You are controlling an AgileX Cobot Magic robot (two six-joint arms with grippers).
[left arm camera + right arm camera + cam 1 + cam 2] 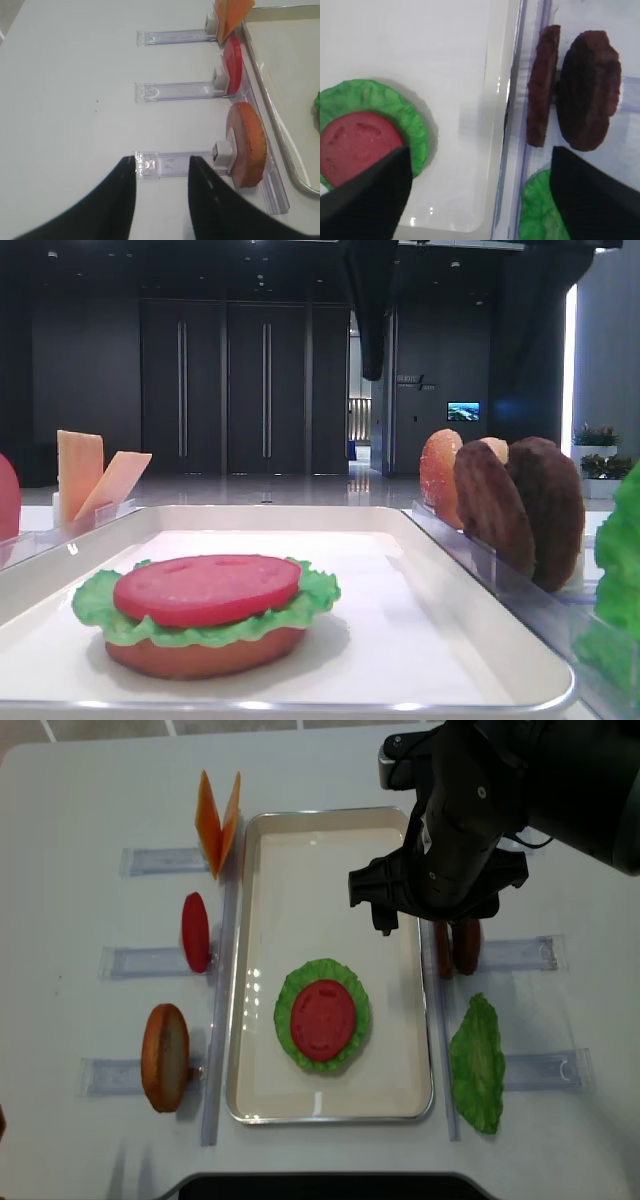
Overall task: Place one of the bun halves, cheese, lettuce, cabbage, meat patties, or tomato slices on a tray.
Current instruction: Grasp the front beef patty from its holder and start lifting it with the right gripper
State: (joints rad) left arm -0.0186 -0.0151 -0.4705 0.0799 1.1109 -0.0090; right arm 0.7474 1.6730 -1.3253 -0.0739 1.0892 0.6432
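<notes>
On the white tray [240,970] a tomato slice [322,1015] lies on lettuce [290,995] over a flat bun half [200,655]. My right gripper [480,195] hangs open and empty above the tray's right rim, beside the two upright meat patties [587,90] in their clear rack. The right arm [450,850] covers part of them from above. A loose lettuce leaf [477,1063] lies right of the tray. My left gripper [161,162] is open out to the left of the rack holding a bun half [245,145]. Cheese [218,820] and another tomato slice [195,932] stand on the left.
Clear plastic racks [130,960] stick out on both sides of the tray. Another bun half [438,475] stands behind the patties. The table's left part [75,100] is bare white surface.
</notes>
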